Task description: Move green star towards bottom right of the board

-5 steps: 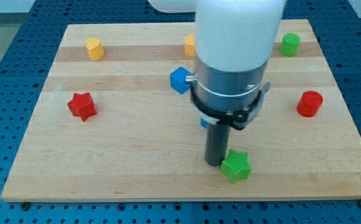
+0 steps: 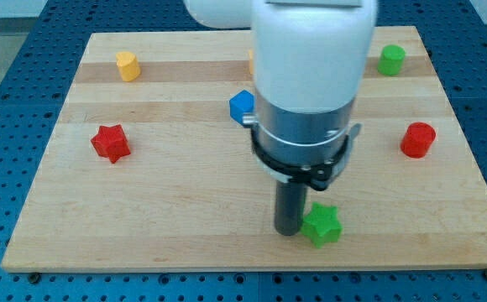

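Note:
The green star lies near the board's bottom edge, right of centre. My tip stands on the board right against the star's left side. The arm's wide white and grey body rises above it and hides the middle of the board.
On the wooden board: a red star at the left, a yellow block top left, a blue block beside the arm, another yellow block mostly hidden behind it, a green cylinder top right, a red cylinder at the right.
My tip has moved slightly down the view. The green star has shifted a little to the right and down with it. The other blocks have not moved.

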Tool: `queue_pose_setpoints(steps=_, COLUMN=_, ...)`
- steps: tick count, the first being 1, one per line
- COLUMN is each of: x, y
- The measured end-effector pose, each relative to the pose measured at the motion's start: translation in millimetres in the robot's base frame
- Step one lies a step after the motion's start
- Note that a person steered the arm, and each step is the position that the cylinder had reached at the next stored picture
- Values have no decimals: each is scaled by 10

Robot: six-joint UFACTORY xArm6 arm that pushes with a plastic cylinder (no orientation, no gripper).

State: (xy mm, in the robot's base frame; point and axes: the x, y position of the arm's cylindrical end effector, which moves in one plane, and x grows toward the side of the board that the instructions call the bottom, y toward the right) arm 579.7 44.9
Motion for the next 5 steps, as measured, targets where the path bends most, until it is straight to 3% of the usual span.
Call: queue_pose_setpoints(steps=5, x=69, y=270)
